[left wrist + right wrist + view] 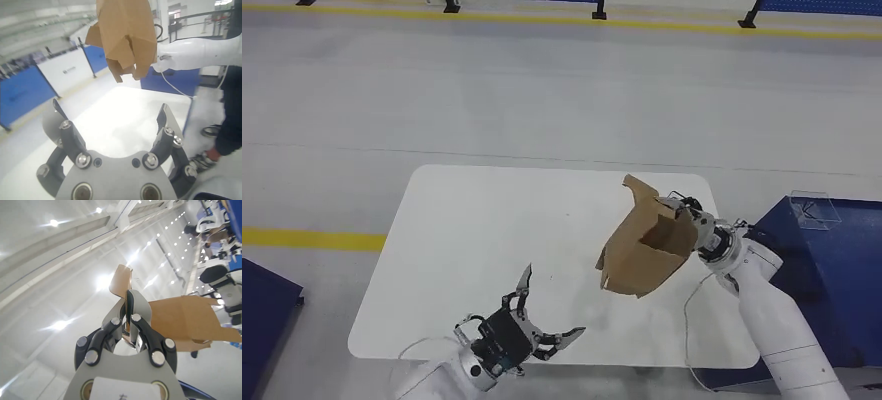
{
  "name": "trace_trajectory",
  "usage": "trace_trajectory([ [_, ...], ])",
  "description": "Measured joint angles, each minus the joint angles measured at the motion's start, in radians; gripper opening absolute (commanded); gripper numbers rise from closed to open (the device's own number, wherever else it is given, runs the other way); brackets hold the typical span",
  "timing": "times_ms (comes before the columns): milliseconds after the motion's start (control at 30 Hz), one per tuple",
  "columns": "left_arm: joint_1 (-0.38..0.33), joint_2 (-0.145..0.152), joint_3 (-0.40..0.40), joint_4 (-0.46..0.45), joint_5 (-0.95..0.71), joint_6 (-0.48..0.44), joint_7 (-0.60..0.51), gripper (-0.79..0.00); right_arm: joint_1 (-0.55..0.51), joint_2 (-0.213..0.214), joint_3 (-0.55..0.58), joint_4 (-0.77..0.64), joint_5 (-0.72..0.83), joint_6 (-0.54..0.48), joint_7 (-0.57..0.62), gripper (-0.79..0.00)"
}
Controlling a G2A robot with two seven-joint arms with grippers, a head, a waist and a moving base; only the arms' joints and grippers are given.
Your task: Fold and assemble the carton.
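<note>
The right gripper point(127, 294) is clamped on a wall edge of the brown cardboard carton point(647, 245). It holds the carton tilted in the air above the right part of the white table point(462, 250). The left gripper point(552, 300) is raised above the table's near edge, its 2 fingers spread wide and holding nothing, well apart from the carton.

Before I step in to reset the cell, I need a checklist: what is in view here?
carton: one, brown, part-folded, in the air above the table's right side
table: one, white, under both arms
cabinet: one, blue, beside the table, by the right arm
clear box: one, see-through, on the cabinet
left end effector: one, grey and black, open, above the table's near edge
right end effector: one, grey and black, shut on the carton's edge
</note>
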Motion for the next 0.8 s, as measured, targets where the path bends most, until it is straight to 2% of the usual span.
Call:
trace_trajectory([
  [100, 0.025, -0.002, 0.024, 0.003, 0.112, 0.117, 0.123, 0.0, 0.024, -0.016, -0.035, 0.049, 0.144, 0.107, -0.021, -0.785],
  [367, 0.02, -0.002, 0.013, 0.0, 0.114, 0.105, 0.092, 0.0, 0.071, -0.041, -0.099, 0.108, 0.211, 0.175, -0.074, -0.785],
  [500, 0.038, -0.008, 0.008, -0.038, 0.276, 0.292, 0.04, 0.0, 0.081, -0.053, -0.128, 0.129, 0.226, 0.203, -0.096, -0.785],
  [800, 0.046, -0.026, 0.044, -0.059, 0.637, 0.57, -0.093, 0.0, 0.086, -0.077, -0.171, 0.163, 0.263, 0.239, -0.11, -0.785],
])
